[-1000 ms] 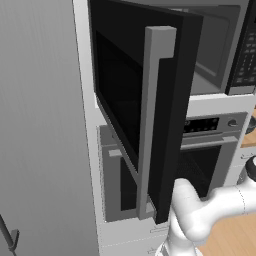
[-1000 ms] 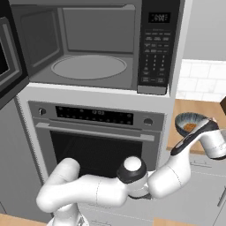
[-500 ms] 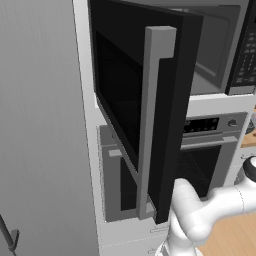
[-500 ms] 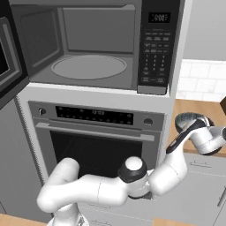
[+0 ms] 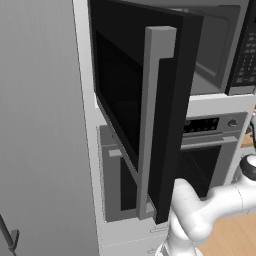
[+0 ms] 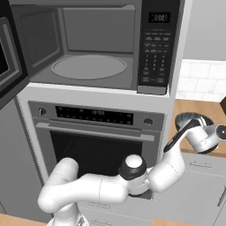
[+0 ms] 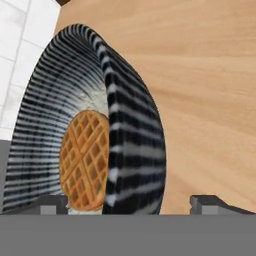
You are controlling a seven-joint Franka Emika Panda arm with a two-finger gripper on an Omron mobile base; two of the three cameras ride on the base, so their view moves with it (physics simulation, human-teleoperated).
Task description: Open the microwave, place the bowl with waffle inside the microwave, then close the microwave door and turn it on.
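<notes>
The microwave (image 6: 88,44) stands open, its grey cavity and round glass plate (image 6: 88,67) bare and its keypad (image 6: 156,48) at the right. The microwave door (image 5: 130,100) is swung far out to the left, with its grey bar handle (image 5: 152,125) facing the camera. The black-and-white striped bowl (image 7: 125,140) with the waffle (image 7: 85,160) rests on the wooden counter (image 7: 210,75) right of the oven, seen also as the bowl (image 6: 185,118). My gripper (image 7: 130,202) is open astride the bowl's near wall, one fingertip over the inside, the other outside. My gripper (image 6: 194,130) sits low at the bowl.
A grey oven (image 6: 97,145) with a horizontal handle sits under the microwave. The open door juts out over the oven (image 5: 205,150) front. A tall grey cabinet (image 5: 40,125) flanks the left. White tiles (image 6: 203,79) back the counter, with drawers (image 6: 198,185) beneath.
My hand has sunk a little closer onto the bowl. The microwave door and the bowl have not moved.
</notes>
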